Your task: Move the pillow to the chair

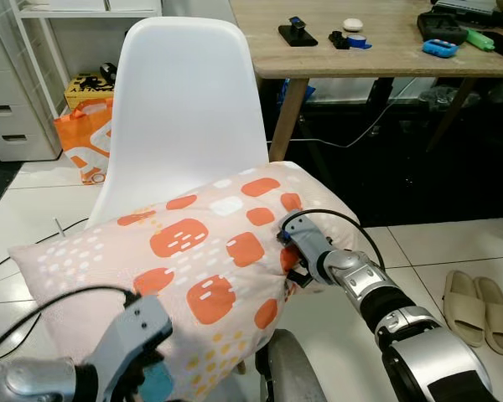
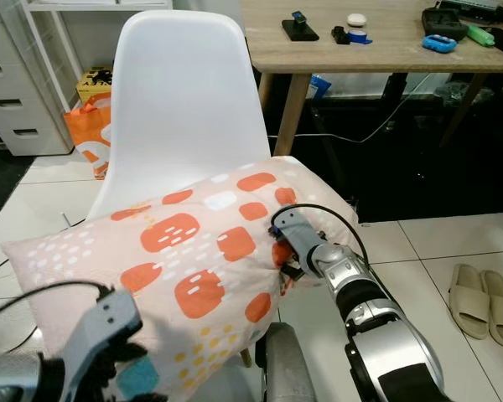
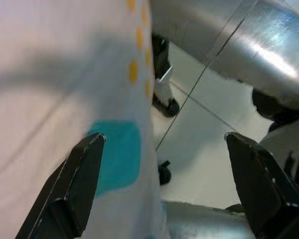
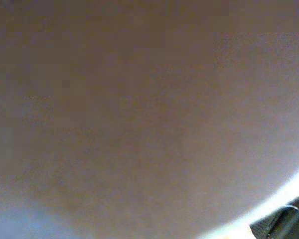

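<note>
Only the right claw is holding the pillow (image 1: 193, 268) mid-frame: left claw (image 3: 159, 184) gaping, right claw's fingers hidden; should lower squarely onto chair (image 1: 189, 109) seat.

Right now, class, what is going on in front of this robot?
The robot holds a patterned pillow with its right gripper only, just in front of a white chair. The right gripper presses into the pillow's right end, fingers hidden in the fabric. The left gripper is at the near left end, fingers spread open beside the cover. The pillow seems partly over the seat; whether it rests there is unclear.
</note>
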You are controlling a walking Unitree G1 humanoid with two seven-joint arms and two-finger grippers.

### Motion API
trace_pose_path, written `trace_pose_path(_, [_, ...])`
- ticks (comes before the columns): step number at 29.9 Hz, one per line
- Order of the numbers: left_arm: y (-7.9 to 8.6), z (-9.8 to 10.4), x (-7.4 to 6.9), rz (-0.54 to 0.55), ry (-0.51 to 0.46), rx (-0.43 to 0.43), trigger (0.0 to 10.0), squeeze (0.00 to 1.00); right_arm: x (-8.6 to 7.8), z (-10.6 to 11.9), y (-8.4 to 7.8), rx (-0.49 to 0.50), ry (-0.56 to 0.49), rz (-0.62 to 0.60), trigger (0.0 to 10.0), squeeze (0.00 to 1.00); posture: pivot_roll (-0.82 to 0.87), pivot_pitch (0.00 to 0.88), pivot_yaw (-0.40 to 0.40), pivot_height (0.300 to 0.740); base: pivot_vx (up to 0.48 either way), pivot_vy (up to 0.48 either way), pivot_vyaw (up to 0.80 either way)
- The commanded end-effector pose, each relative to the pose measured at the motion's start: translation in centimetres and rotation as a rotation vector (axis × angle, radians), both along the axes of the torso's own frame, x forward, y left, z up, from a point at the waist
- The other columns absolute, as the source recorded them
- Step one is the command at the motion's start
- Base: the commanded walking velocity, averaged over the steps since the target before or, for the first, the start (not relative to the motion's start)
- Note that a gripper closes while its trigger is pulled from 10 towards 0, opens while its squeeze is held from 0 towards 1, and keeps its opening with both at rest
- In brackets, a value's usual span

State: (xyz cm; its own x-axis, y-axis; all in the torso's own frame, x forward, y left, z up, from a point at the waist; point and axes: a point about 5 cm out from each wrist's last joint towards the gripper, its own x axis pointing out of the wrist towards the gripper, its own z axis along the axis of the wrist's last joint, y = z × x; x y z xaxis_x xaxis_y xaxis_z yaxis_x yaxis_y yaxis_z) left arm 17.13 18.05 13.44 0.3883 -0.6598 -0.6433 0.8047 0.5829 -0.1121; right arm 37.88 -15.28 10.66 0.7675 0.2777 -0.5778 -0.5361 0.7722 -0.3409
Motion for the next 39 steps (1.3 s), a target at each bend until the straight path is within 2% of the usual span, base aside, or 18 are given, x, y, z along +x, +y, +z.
trace_pose_path(1, [0.2, -1.4, -0.2, 0.031, 0.025, 0.008, 10.0, 0.00, 0.6, 1.3, -0.4, -0.009, -0.044, -0.031, 10.0, 0.00, -0.16, 0.180, -0.064, 0.501, 0.000, 0.000, 0.00])
trace_pose_path(4, [0.3, -1.9, -0.1, 0.049, 0.027, 0.011, 10.0, 0.00, 0.7, 1.4, -0.6, -0.010, -0.049, -0.038, 10.0, 0.00, -0.16, 0.180, -0.064, 0.501, 0.000, 0.000, 0.00])
trace_pose_path(8, [0.2, -3.6, 1.7, 0.232, -0.008, -0.006, 10.0, 0.00, 1.0, 2.1, -0.9, -0.007, -0.075, -0.059, 10.0, 0.00, -0.17, 0.181, -0.060, 0.501, 0.000, 0.000, 0.00])
trace_pose_path(10, [0.2, -3.6, 1.7, 0.232, -0.008, -0.006, 10.0, 0.00, 1.0, 2.1, -0.9, -0.007, -0.075, -0.059, 10.0, 0.00, -0.17, 0.181, -0.060, 0.501, 0.000, 0.000, 0.00])
trace_pose_path(11, [0.2, -4.1, 2.3, 0.295, -0.025, -0.008, 10.0, 0.00, 1.1, 2.4, -1.0, -0.007, -0.084, -0.066, 10.0, 0.00, -0.17, 0.177, -0.061, 0.501, 0.000, 0.000, 0.00])
trace_pose_path(17, [0.2, -4.5, 3.0, 0.357, -0.036, -0.022, 10.0, 0.00, 1.2, 2.6, -1.2, -0.008, -0.091, -0.071, 10.0, 0.00, -0.17, 0.176, -0.061, 0.501, 0.000, 0.000, 0.00])
trace_pose_path(18, [0.2, -4.8, 3.7, 0.440, -0.043, -0.049, 10.0, 0.00, 1.5, 3.2, -1.5, -0.010, -0.112, -0.086, 10.0, 0.00, -0.17, 0.171, -0.063, 0.501, 0.000, 0.000, 0.00])
trace_pose_path(20, [0.2, -4.8, 3.7, 0.440, -0.043, -0.049, 10.0, 0.00, 1.5, 3.2, -1.5, -0.010, -0.112, -0.086, 10.0, 0.00, -0.17, 0.171, -0.063, 0.501, 0.000, 0.000, 0.00])
trace_pose_path(22, [0.3, -4.8, 5.8, 0.613, -0.096, -0.137, 10.0, 0.00, 2.3, 5.3, -2.0, 0.006, -0.200, -0.135, 10.0, 0.00, -0.17, 0.168, -0.068, 0.501, 0.000, 0.000, 0.00])
trace_pose_path(24, [0.3, -4.6, 6.5, 0.659, -0.124, -0.168, 10.0, 0.00, 2.7, 6.3, -2.1, 0.022, -0.248, -0.154, 10.0, 0.00, -0.18, 0.168, -0.067, 0.501, 0.000, 0.000, 0.00])
trace_pose_path(25, [0.3, -4.6, 6.5, 0.659, -0.124, -0.168, 10.0, 0.00, 2.7, 6.3, -2.1, 0.022, -0.248, -0.154, 10.0, 0.00, -0.18, 0.168, -0.067, 0.501, 0.000, 0.000, 0.00])
trace_pose_path(27, [0.3, -3.5, 7.7, 0.704, -0.195, -0.219, 10.0, 0.00, 3.4, 8.9, -2.4, 0.060, -0.380, -0.204, 10.0, 0.00, -0.18, 0.166, -0.069, 0.501, 0.000, 0.000, 0.00])
trace_pose_path(28, [0.3, -3.5, 7.7, 0.704, -0.195, -0.219, 10.0, 0.00, 3.4, 8.9, -2.4, 0.060, -0.380, -0.204, 10.0, 0.00, -0.18, 0.166, -0.069, 0.501, 0.000, 0.000, 0.00])
trace_pose_path(31, [0.3, -2.7, 8.4, 0.725, -0.246, -0.251, 10.0, 0.00, 3.7, 11.1, -2.4, 0.128, -0.500, -0.234, 10.0, 0.00, -0.18, 0.164, -0.070, 0.501, 0.000, 0.000, 0.00])
trace_pose_path(33, [0.1, -1.8, 9.0, 0.731, -0.290, -0.285, 10.0, 0.00, 3.9, 13.7, -1.7, 0.269, -0.626, -0.223, 10.0, 0.00, -0.18, 0.165, -0.069, 0.501, 0.000, 0.000, 0.00])
trace_pose_path(36, [0.0, -1.6, 9.2, 0.733, -0.305, -0.293, 10.0, 0.00, 3.9, 14.5, -1.5, 0.322, -0.661, -0.213, 10.0, 0.00, -0.18, 0.165, -0.069, 0.501, 0.000, 0.000, 0.00])
trace_pose_path(37, [-0.1, -1.3, 9.4, 0.734, -0.317, -0.300, 10.0, 0.00, 3.9, 15.2, -1.0, 0.382, -0.673, -0.190, 10.0, 0.00, -0.18, 0.166, -0.068, 0.501, 0.000, 0.000, 0.00])
trace_pose_path(39, [-0.1, -1.3, 9.4, 0.734, -0.317, -0.300, 10.0, 0.00, 3.9, 15.2, -1.0, 0.382, -0.673, -0.190, 10.0, 0.00, -0.18, 0.166, -0.068, 0.501, 0.000, 0.000, 0.00])
